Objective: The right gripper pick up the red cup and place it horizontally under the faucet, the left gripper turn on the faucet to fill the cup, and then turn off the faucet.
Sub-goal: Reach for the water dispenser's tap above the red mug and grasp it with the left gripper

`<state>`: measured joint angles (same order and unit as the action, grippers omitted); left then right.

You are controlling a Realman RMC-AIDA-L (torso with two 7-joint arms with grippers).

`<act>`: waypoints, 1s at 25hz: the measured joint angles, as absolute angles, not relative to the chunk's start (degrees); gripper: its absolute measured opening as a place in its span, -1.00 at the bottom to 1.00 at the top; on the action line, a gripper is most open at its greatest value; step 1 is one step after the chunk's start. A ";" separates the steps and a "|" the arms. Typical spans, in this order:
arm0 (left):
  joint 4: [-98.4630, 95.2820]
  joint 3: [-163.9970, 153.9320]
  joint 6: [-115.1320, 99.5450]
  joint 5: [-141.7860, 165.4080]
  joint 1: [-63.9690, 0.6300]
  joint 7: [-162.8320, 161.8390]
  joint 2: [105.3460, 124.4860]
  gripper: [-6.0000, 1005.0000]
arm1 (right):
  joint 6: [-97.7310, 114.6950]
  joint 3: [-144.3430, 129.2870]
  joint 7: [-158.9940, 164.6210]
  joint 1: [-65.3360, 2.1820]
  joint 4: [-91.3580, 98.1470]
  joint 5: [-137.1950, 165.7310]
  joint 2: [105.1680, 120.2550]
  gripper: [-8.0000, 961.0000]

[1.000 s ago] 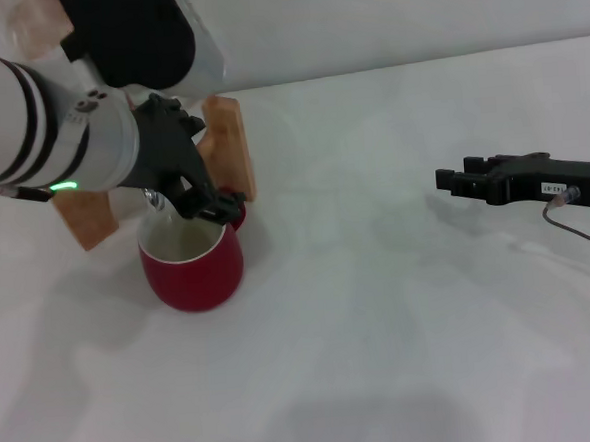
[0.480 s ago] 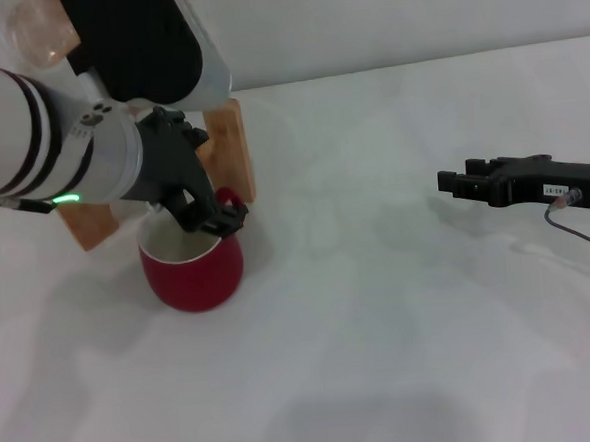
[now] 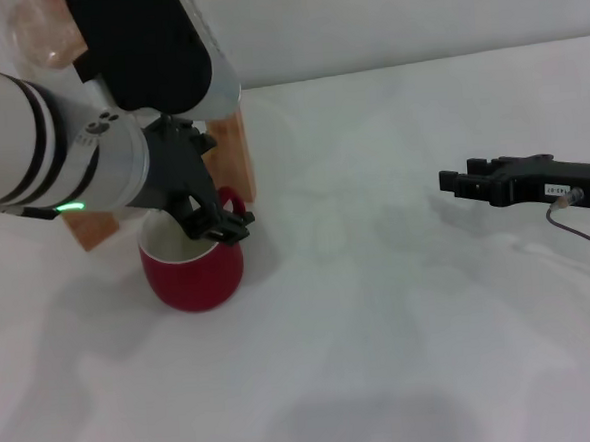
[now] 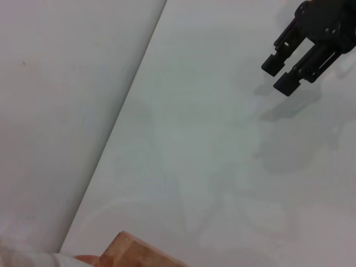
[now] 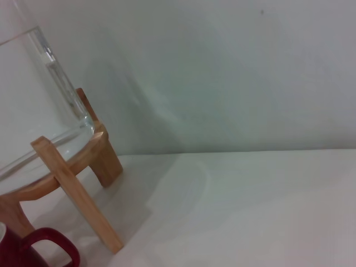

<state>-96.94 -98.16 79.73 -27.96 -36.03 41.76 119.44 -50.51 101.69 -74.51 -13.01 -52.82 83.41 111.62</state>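
White surface [image 3: 403, 355] fills the head view, meeting a pale wall along the top. At upper left the left arm covers most of a glass jar [image 5: 33, 105] on its wooden stand [image 3: 233, 155], and the faucet is hidden behind the arm, so whether it is on or off cannot be told. Below it, at left of centre, the red cup [image 3: 193, 272] stands upright on the surface with its mouth up and its handle toward the stand. The left pincer [image 3: 215, 224] hangs right over the cup's rim; whether its fingers are apart or together cannot be told. At the right edge the right pincer [image 3: 465, 184] floats well apart from the cup, fingers apart and empty. I judge the placing done, filling near its end, the faucet's closing unconfirmed.
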 joint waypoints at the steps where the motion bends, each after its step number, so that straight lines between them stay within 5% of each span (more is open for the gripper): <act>1: -96.97 -98.26 79.74 -27.93 -36.03 41.73 119.44 0.76 | -50.58 101.69 -74.50 -13.00 -52.82 83.41 111.60 0.15; 19: -100.61 -101.56 78.84 -24.10 -35.68 39.40 119.52 0.76 | -51.02 102.48 -74.70 -12.92 -52.16 83.40 111.61 0.15; 25: -106.97 -103.86 78.96 -23.44 -29.95 38.78 119.53 0.76 | -51.84 103.68 -74.83 -12.92 -52.12 83.41 111.55 0.15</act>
<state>-106.97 -103.86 78.96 -23.44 -29.95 38.79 119.53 -51.84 103.68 -74.83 -12.91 -52.12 83.41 111.55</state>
